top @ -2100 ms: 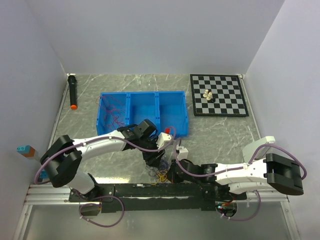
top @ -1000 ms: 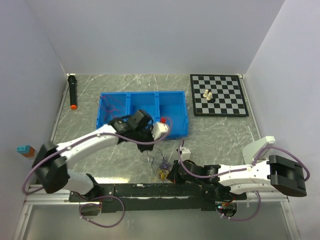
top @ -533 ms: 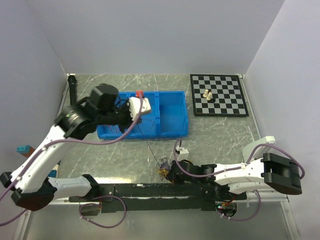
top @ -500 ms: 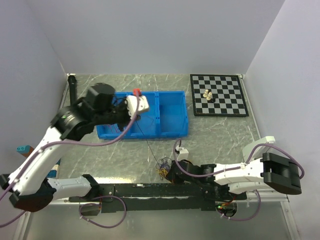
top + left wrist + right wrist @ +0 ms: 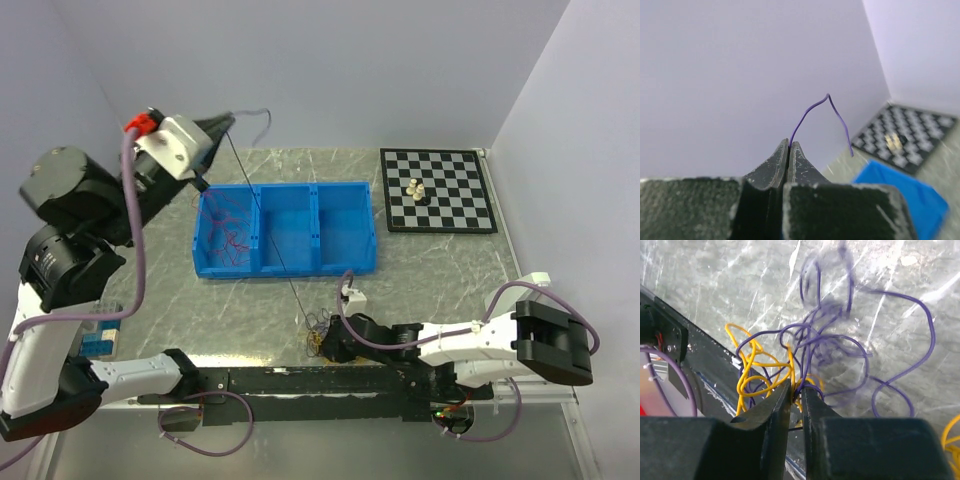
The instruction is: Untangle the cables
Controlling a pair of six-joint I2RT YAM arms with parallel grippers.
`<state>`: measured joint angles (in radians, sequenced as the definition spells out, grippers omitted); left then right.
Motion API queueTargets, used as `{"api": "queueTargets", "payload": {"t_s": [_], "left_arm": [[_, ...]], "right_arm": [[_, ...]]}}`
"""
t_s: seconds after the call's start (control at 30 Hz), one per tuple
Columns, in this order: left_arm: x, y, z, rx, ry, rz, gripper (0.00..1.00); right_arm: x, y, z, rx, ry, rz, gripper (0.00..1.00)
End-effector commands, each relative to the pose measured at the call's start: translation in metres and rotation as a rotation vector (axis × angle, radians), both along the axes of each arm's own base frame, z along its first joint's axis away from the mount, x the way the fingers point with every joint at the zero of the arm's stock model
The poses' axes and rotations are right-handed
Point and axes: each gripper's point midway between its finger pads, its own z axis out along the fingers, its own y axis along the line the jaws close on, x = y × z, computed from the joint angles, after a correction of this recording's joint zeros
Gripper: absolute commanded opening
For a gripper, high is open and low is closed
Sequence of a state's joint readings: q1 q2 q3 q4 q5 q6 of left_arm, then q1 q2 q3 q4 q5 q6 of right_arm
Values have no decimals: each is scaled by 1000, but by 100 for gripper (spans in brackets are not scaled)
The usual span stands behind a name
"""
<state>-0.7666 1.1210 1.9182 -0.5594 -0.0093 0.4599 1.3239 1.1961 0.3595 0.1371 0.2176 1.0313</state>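
The cables (image 5: 316, 324) lie as a small yellow and purple tangle at the near table edge. My left gripper (image 5: 225, 120) is raised high at the far left, shut on one purple cable (image 5: 812, 107) right at its tips (image 5: 790, 144). That strand (image 5: 262, 215) runs taut down to the tangle, and its free end curls past the fingers. My right gripper (image 5: 330, 345) sits low at the tangle. In the right wrist view its jaws (image 5: 797, 387) stand slightly apart, with yellow (image 5: 757, 365) and purple (image 5: 840, 345) loops crossing the gap. Red cables (image 5: 230, 228) lie in the left compartment of the bin.
A blue three-compartment bin (image 5: 300, 187) stands mid-table under the taut strand. A chessboard (image 5: 450, 205) with a few pieces (image 5: 415, 190) lies at the back right. The black base rail (image 5: 280, 382) runs just in front of the tangle.
The left arm has swung up and to the far left, drawing a purple strand out taut over the bin. The right gripper's jaws have parted a little at the tangle.
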Motion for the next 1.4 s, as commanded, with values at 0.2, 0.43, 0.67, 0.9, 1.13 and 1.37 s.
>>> {"api": "queueTargets", "payload": {"t_s": [0.2,0.43,0.67,0.9,1.13,1.37], "left_arm": [[-52,94,150,-431,-447,190,1],[-54,96,155,-435,-465,193,1],[-36,67,123,-397,-378,132,1],[-4,36,83,-355,-304,122,1],[37,4,32,-284,-235,151,1],[64,-21,10,-266,-210,153,1]], "right_arm": [[3,-40,-9,-124,-14,-64,25],[12,-46,8,-81,-58,-103,33],[8,-40,2,-69,-37,-78,30],[7,-35,2,-52,-37,-71,22],[6,-40,-2,-31,-35,-81,18],[6,-43,-5,-4,-33,-95,17]]}}
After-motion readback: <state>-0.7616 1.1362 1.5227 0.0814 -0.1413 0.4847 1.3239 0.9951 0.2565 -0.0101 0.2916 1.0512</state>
